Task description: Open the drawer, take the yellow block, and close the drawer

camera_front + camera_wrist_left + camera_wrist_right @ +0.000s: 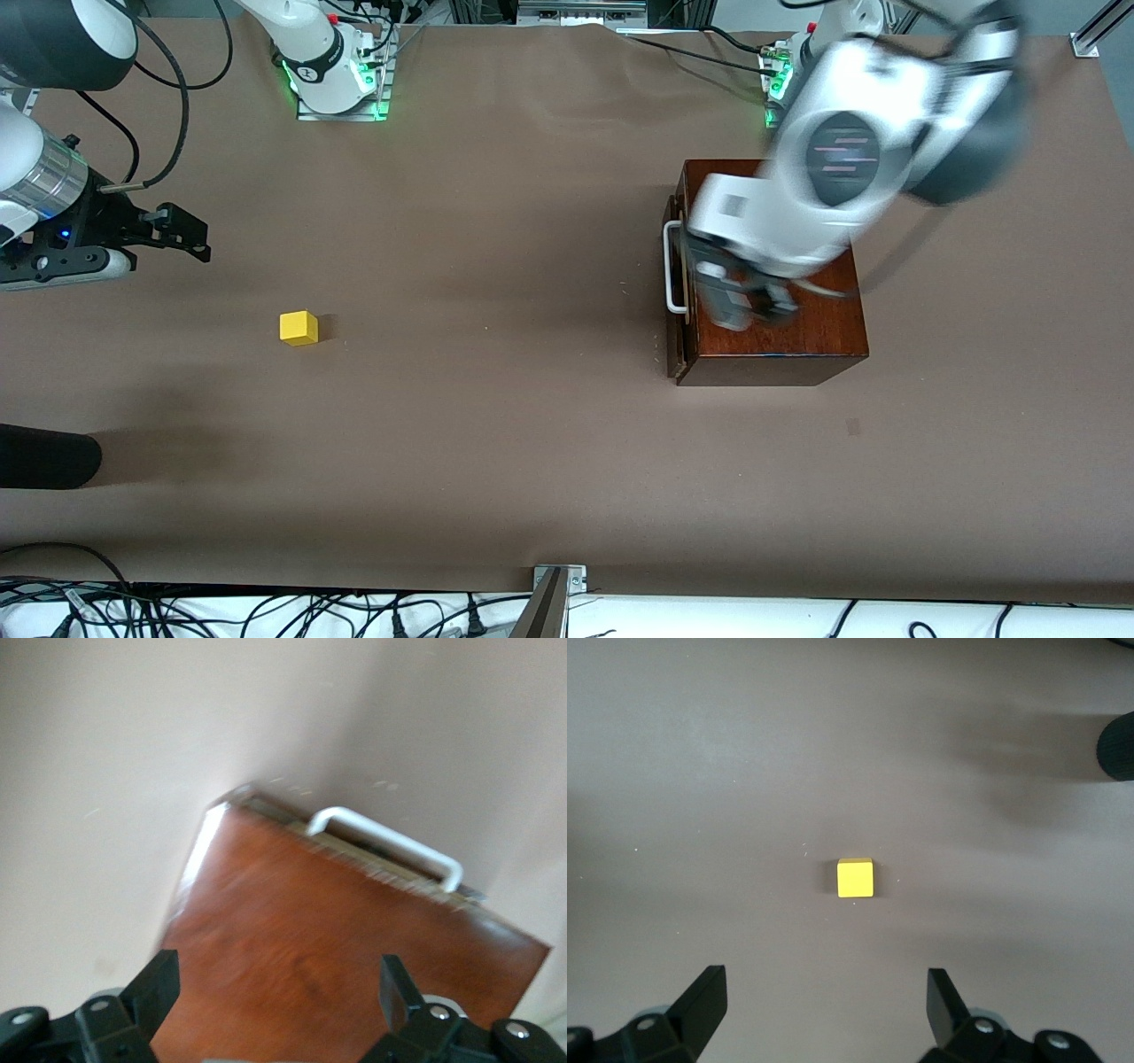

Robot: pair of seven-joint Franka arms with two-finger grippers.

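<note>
The yellow block [299, 327] lies on the bare table toward the right arm's end, outside the drawer. In the right wrist view the yellow block [855, 878] sits ahead of my right gripper [826, 997], which is open and empty. In the front view the right gripper [190, 237] hangs above the table near the block. The drawer [677, 341] with its white handle [673, 266] is pushed in or nearly so in the mahogany box [797, 337]. My left gripper [744, 306] hovers open over the box top [337, 939], apart from the handle [390, 846].
A black rounded object [44, 456] lies at the table's edge toward the right arm's end, nearer the front camera than the block, and shows as the black object [1118, 744] in the right wrist view. Cables run below the table's near edge.
</note>
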